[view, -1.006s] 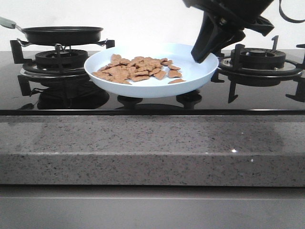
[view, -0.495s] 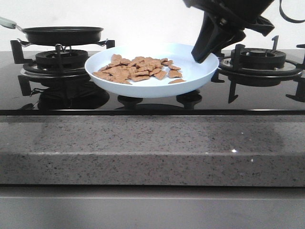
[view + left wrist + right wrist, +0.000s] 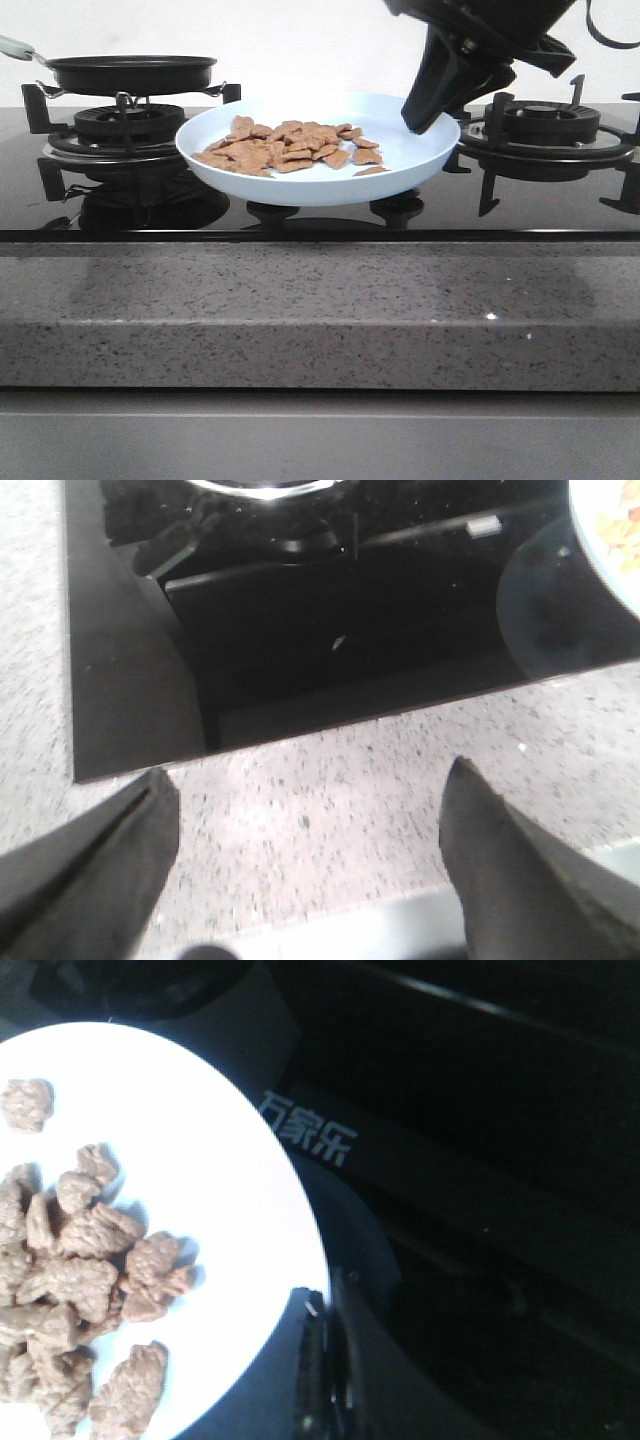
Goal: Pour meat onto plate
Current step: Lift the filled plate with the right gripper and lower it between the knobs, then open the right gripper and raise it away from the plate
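The meat (image 3: 285, 147) lies as a low heap of reddish-brown chips on the left half of the plate (image 3: 400, 170), which sits between the two burners over the black glass hob (image 3: 560, 205), seemingly lifted just clear of it. The right gripper (image 3: 425, 115) pinches the plate's right rim, one finger over the edge and one under it as the right wrist view shows. Behind on the left burner (image 3: 125, 125) rests a black frying pan (image 3: 130, 72), while the left gripper (image 3: 305, 810) hangs with jaws spread wide over the speckled stone counter (image 3: 320, 800) just before the hob's edge.
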